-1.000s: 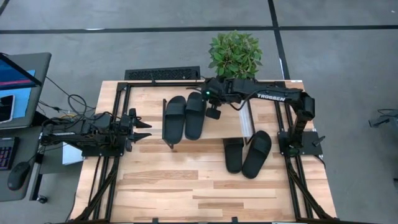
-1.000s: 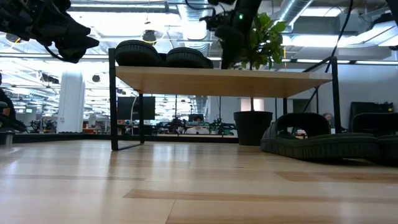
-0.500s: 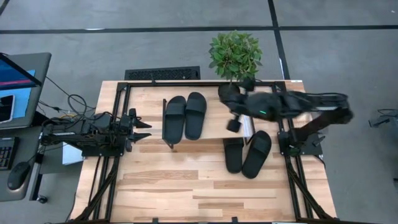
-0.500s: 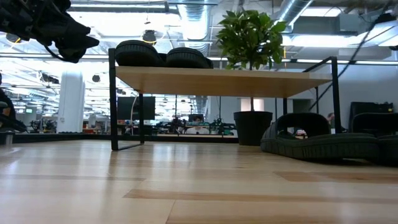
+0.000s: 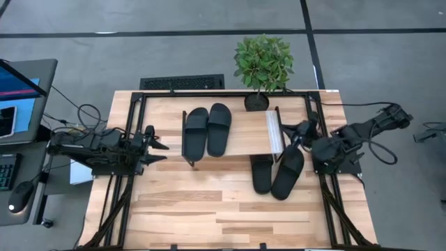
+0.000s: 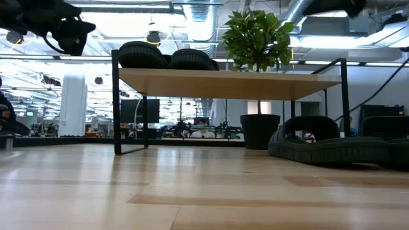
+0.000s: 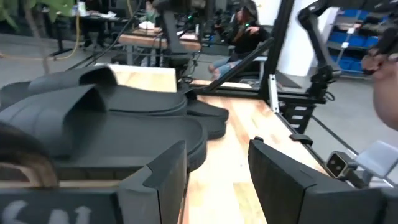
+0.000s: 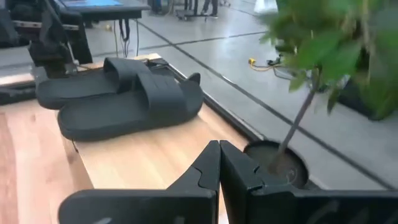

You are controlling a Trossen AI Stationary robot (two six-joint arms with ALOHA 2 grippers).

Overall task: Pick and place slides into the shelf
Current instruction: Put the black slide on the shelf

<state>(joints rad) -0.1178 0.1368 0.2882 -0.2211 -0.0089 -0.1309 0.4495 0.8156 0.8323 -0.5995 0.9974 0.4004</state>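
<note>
The shelf bears two slides; two more lie on the tabletop
</note>
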